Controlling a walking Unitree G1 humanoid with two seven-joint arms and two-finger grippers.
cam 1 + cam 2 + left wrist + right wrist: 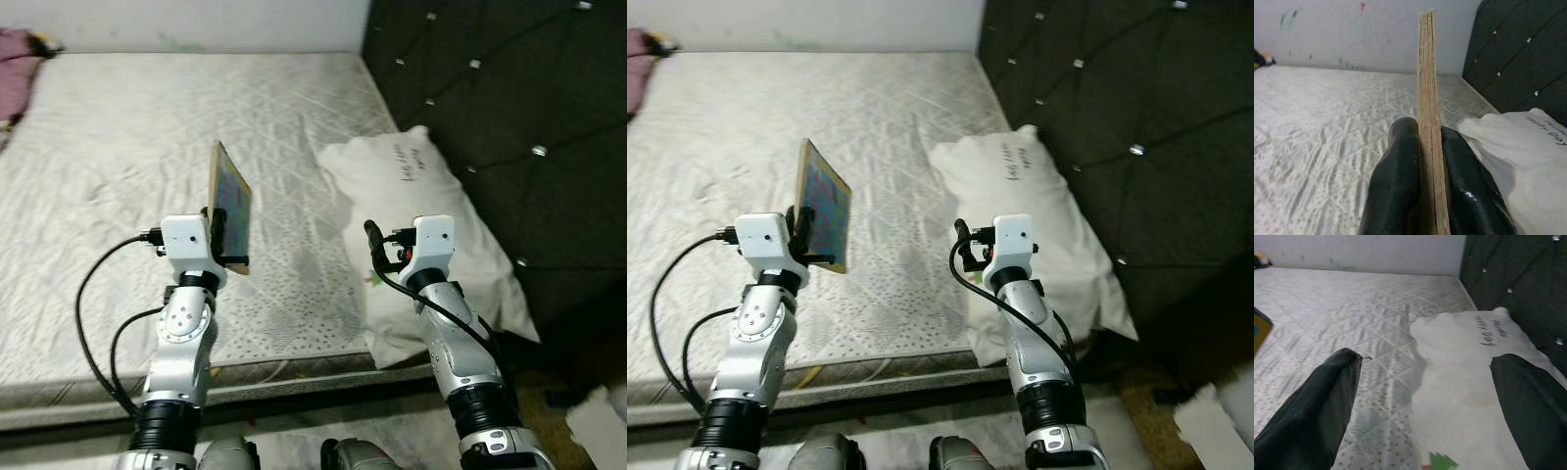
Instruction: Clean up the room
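A: Two grippers in frame, both raised over the near edge of the bed (118,147). Left gripper (1430,161) is closed tight on a thin wooden board, one finger pressed flat on each face, as the left wrist view shows edge-on.

B: Why is the board upright rather than flat?

A: My reading: it is pinched near its lower edge, so it stands on end above the fingers, lifted clear of the mattress and tilted slightly. A thin flat item has to be gripped across its thickness, which would explain the pose. It looks like a carry, not a placement.

B: Right side?

A: Right gripper (1425,396) is spread wide and holds nothing. It hovers above the white pillow (411,196), which lies against the dark tufted headboard (509,98) with its near corner hanging over the edge of the bed. Handwriting on the pillow, not legible.

B: Anything else loose?

A: Some purple fabric (18,69) at the far left corner of the bed. Judgement: tidying is at an early stage; the board needs a destination, and none can be made out from here.
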